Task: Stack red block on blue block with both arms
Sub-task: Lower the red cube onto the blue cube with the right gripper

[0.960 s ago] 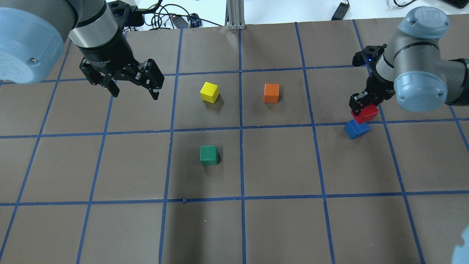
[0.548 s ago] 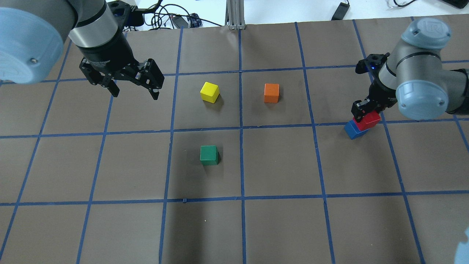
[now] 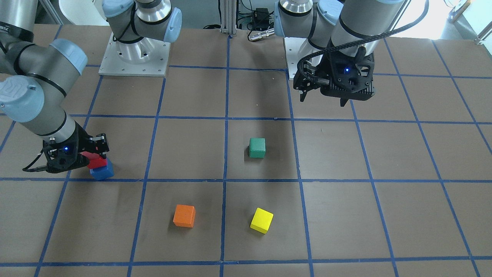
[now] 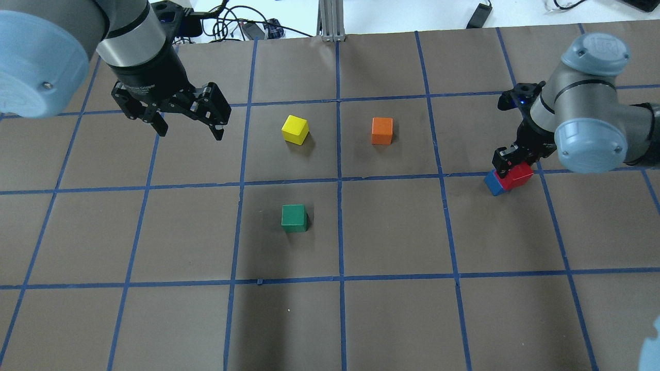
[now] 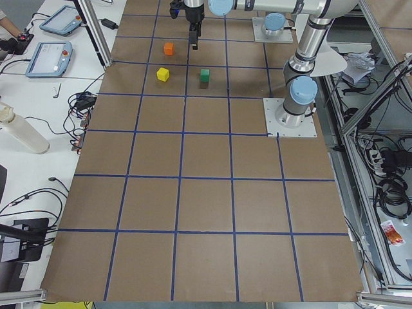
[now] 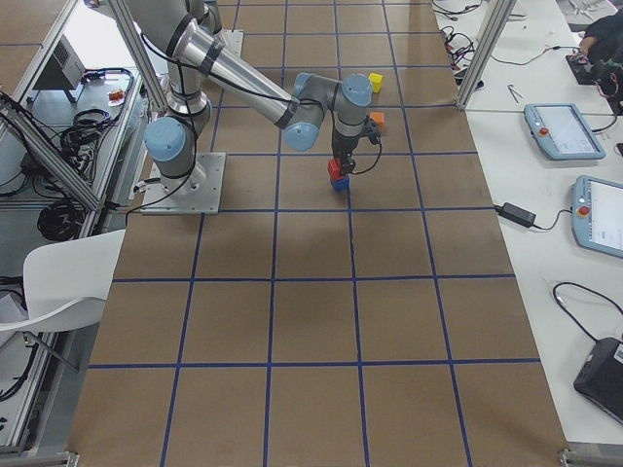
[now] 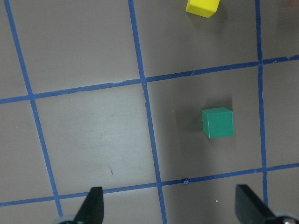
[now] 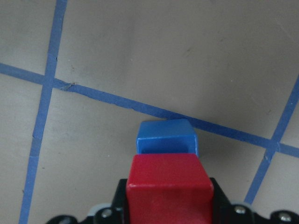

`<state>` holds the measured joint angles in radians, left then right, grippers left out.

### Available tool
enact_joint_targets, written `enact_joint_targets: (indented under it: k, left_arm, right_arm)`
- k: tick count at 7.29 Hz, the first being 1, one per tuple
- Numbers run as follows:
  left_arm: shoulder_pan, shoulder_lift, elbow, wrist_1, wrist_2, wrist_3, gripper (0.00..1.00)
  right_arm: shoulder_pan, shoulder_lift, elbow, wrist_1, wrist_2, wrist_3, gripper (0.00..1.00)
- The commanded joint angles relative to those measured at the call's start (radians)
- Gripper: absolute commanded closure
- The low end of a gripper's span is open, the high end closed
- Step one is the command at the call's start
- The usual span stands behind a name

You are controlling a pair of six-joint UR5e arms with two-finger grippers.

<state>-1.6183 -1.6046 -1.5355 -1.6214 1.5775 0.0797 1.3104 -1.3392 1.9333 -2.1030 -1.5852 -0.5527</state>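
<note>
The right hand [image 4: 511, 166] is clenched on the red block [image 8: 168, 184], held over the blue block [image 8: 166, 136] at the robot's right side of the counter [image 4: 392, 232]. Blue peeks out beyond red in the wrist view, so square them up, settle red flat, then release gently and lift straight. The left hand [image 4: 191, 130] hangs spread and empty, well apart.

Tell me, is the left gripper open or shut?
Open. In the overhead view the left gripper has its fingers wide apart, nothing between them.
</note>
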Motion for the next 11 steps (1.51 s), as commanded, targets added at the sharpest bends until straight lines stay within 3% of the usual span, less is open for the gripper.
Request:
enact_joint_targets:
  k: [1,4,6,9,10,11]
  left_arm:
    - [0.000,0.000,-0.002,0.000,0.001,0.002,0.00]
    - [0.000,0.000,-0.002,0.000,0.001,0.000,0.00]
    - [0.000,0.000,0.000,0.000,-0.001,0.002,0.00]
    - [0.000,0.000,0.002,0.000,-0.001,0.002,0.00]
    - [0.000,0.002,0.000,0.000,-0.001,0.003,0.00]
    - [0.000,0.000,-0.002,0.000,-0.001,0.002,0.00]
  right_arm:
    - [0.000,0.002,0.000,-0.015,-0.001,-0.010,1.00]
    - [0.001,0.002,0.001,-0.025,0.002,-0.007,1.00]
    - [0.001,0.003,0.001,-0.025,0.007,-0.007,0.81]
    - [0.001,0.006,0.003,-0.023,0.001,-0.006,0.44]
    - [0.000,0.006,0.003,-0.023,-0.001,0.003,0.14]
    - [0.001,0.008,0.003,-0.025,-0.001,0.004,0.00]
